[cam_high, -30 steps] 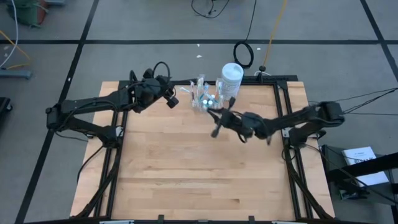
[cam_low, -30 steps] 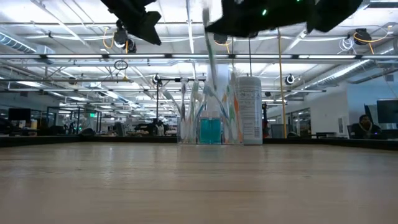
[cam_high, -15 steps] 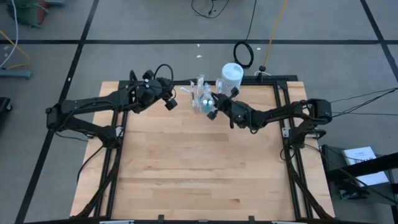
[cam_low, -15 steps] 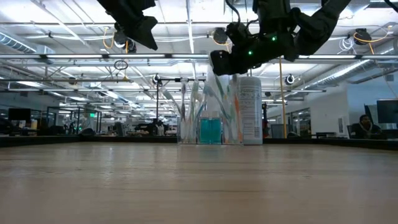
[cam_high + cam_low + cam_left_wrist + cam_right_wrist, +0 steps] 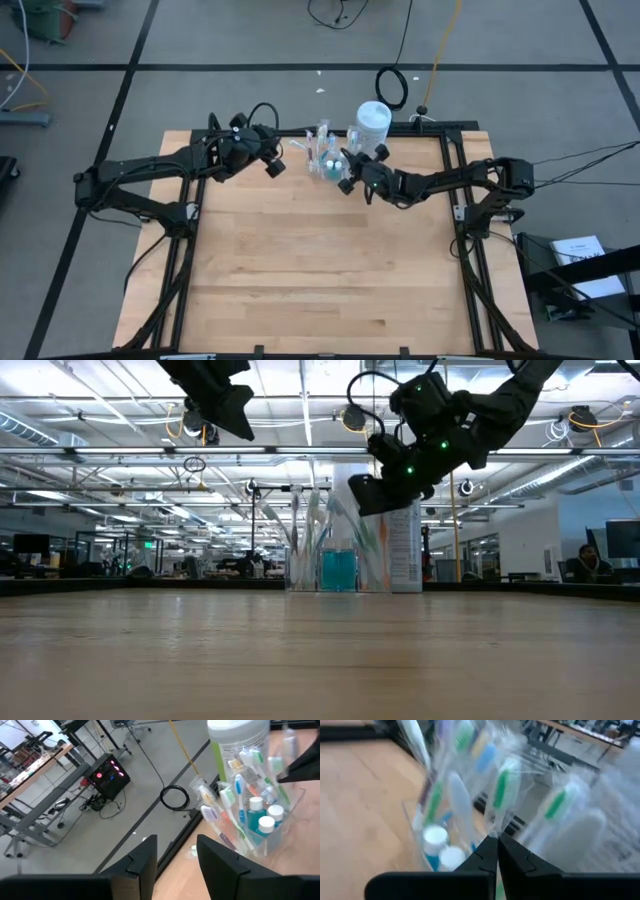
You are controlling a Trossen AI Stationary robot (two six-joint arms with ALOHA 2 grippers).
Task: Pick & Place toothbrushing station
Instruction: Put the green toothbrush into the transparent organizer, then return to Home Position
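- While the left gripper (image 5: 277, 164) hangs above the table (image 5: 300, 280) with its jaws parted and nothing between them, the clear plastic cup (image 5: 326, 160) stands just ahead of its fingertips, near the table's far edge.
- Seen from the left wrist, the cup (image 5: 260, 827) holds a fan of pastel toothbrushes (image 5: 235, 790) and small blue tubes (image 5: 261, 820) with white caps, and the white canister (image 5: 235, 740) stands just behind it.
- Over on the other side of the cup, the right gripper (image 5: 347, 182) is raised off the table with its jaws clenched tight together; its tips sit right beside the cup.
- From the right wrist, the closed fingers (image 5: 492, 852) point straight at the wrapped toothbrushes (image 5: 500, 790), very close to them; whether a wrapper is pinched between the tips cannot be told.
- At table height, the right gripper (image 5: 372, 495) hangs in front of the cup's upper part, and the blue tubes (image 5: 338, 570) show below it.
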